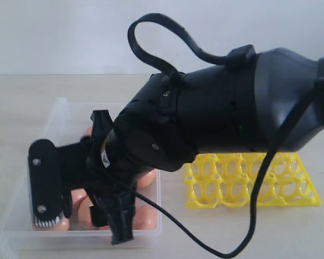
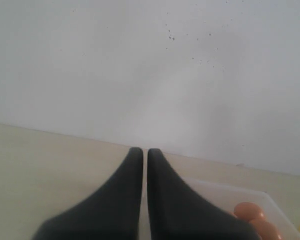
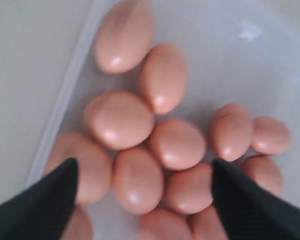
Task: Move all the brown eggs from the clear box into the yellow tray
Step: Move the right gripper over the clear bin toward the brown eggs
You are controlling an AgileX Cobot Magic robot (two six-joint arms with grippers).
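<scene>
Exterior view: the right arm [image 1: 216, 118] reaches from the right side across to the left half of the scene.
Right end effector [image 1: 84, 229]: points down, low over the near end of the clear box, with its two fingers spread well apart and holding nothing.
Clear box [image 1: 56, 116]: sits on the bench at the left, and the arm hides much of it.
Brown eggs [image 1: 146, 216]: lie on the box floor at the near end, beside and beneath the fingers. Whether a finger touches one cannot be told.
Yellow tray [image 1: 248, 181]: sits on the bench to the right of the box and apart from it. Its far edge is hidden behind the arm.
Cable [image 1: 216, 245]: black, sagging from the arm onto the bench in front of the tray.
Bench [image 1: 21, 102]: pale beige.

Left wrist view: looks along the bench toward a white wall [image 2: 140, 60].
Left end effector [image 2: 142, 155]: closed, with only a hairline gap between the two dark fingers and nothing gripped, over bare bench.
Box and eggs: one corner of the box shows beyond the fingers, with two eggs in it.

Right wrist view: looks straight down into the box.
Fingers [image 3: 55, 195]: wide open, one at each side of the heap, with no egg clamped between them.
Eggs: a dozen or so, packed close and touching one another. They lie against one wall of the box, and two of them sit a little farther along it.
</scene>
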